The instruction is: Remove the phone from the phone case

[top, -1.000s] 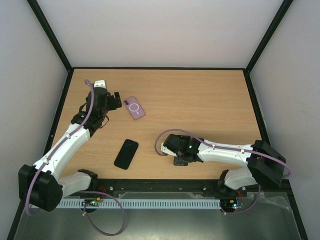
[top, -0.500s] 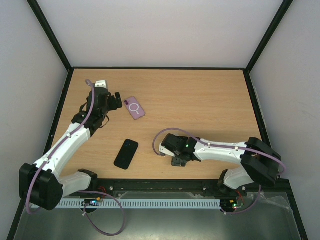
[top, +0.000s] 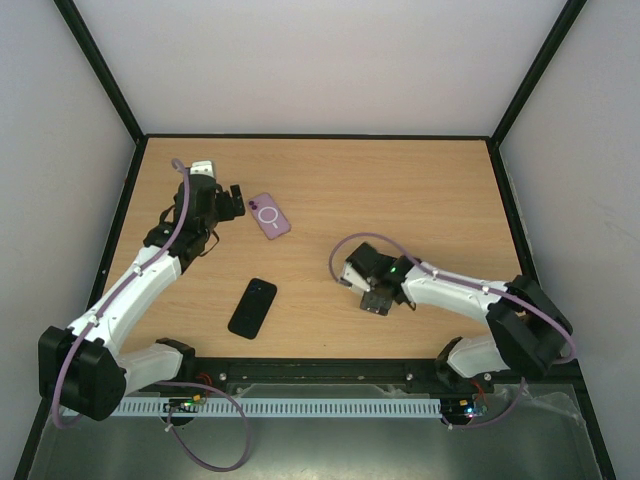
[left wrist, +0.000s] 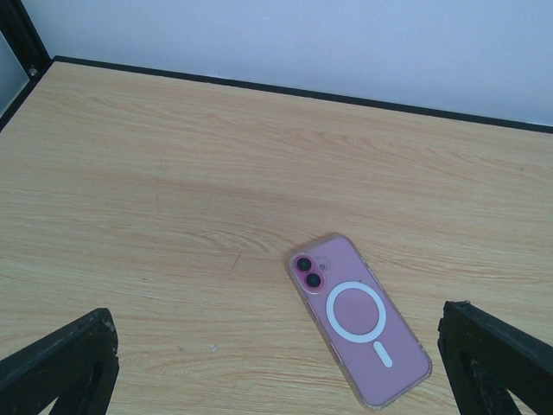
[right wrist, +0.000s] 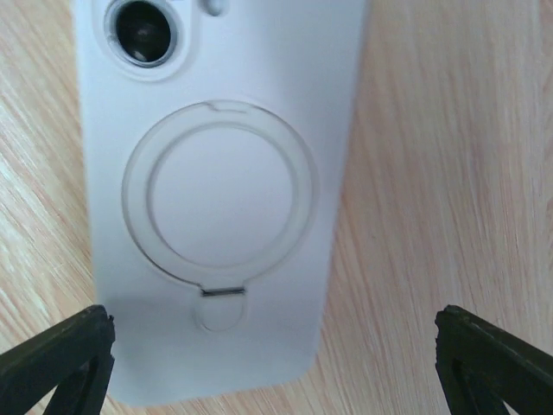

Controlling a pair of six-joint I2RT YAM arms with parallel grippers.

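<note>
Seeing both claws spread wide, I have the left gripper (top: 236, 199) just beside the pink-cased phone (left wrist: 359, 320), the right gripper (right wrist: 270, 363) over a white-cased phone (right wrist: 216, 199) well right of it. I'd descend squarely and pinch the case's long edges.

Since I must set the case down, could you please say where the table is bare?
Bare: the far right of the table, beyond the right end effector. Crowded: the left, around the pink phone, black phone and left end effector.

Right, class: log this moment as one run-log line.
left gripper: open, pink cased phone ahead | right gripper: open, over white cased phone | black phone: untouched
</note>
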